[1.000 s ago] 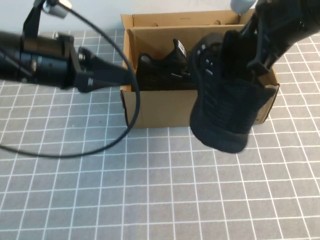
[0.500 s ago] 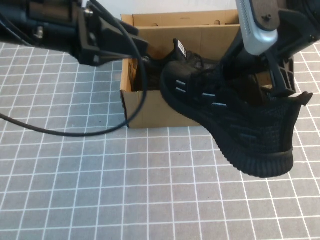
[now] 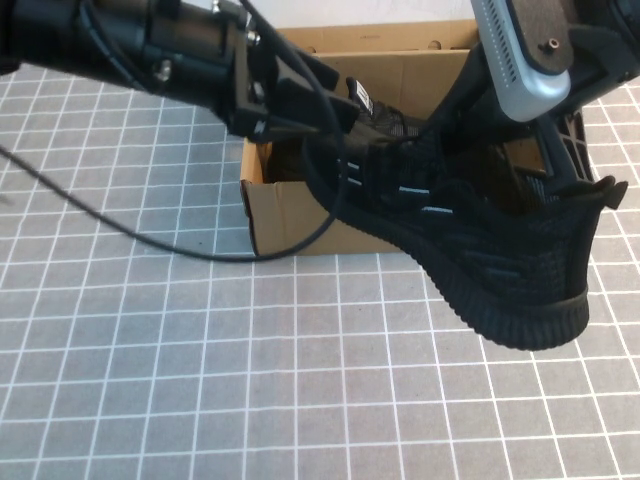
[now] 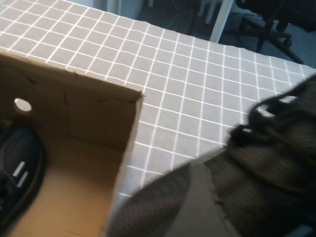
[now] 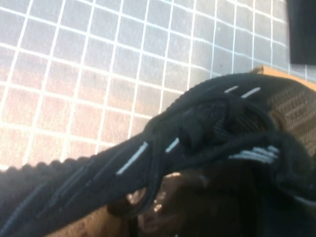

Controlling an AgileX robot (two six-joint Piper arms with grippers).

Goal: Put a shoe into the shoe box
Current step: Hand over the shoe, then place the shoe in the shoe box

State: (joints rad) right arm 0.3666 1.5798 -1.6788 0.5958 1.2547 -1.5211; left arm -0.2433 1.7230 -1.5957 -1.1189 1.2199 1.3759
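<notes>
Gridded table (image 3: 150, 380) bears shoe box (image 3: 300, 225) holding matching sneaker (image 4: 17, 173).

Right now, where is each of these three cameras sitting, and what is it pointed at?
High view: raised, looking down at the shoe box; both arms show; right gripper holds the shoe, left gripper at its toe.
Left wrist view: looks into the box, second sneaker inside.
Right wrist view: close on the held shoe's laces.
All share that shoe.

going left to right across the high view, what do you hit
left tool over the box's left end → box → shoe, hanging from the right tool
</notes>
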